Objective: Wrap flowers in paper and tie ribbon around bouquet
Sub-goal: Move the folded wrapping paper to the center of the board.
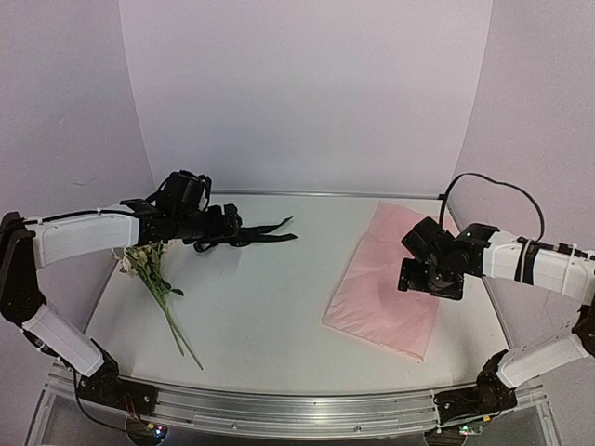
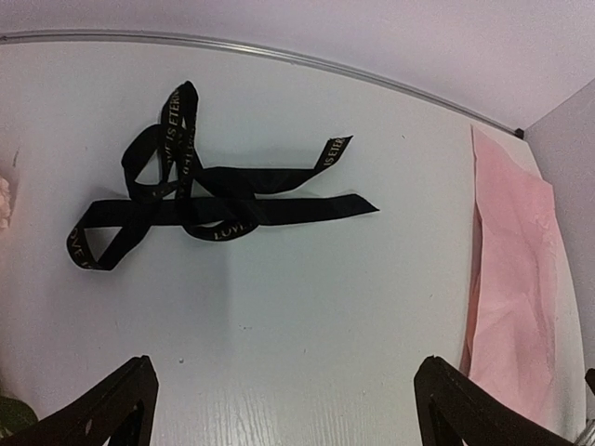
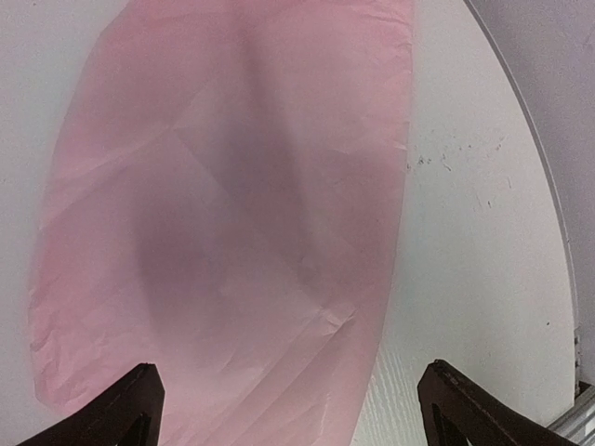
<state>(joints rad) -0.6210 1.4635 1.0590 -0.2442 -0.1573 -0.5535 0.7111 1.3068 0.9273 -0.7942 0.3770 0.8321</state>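
Note:
The flowers lie at the table's left, pale blossoms toward the back and thin green stems toward the front. The black ribbon sits in a loose tangle at the back left. My left gripper hovers open just short of the ribbon, with nothing between its fingers. The pink paper lies flat at the right. Over its middle my right gripper stands open and empty. A bouquet is in view.
The white table ends in a metal strip at the back, with pale purple walls behind and on both sides. An aluminium rail runs along the near edge between the arm bases. The paper's edge shows in the left wrist view.

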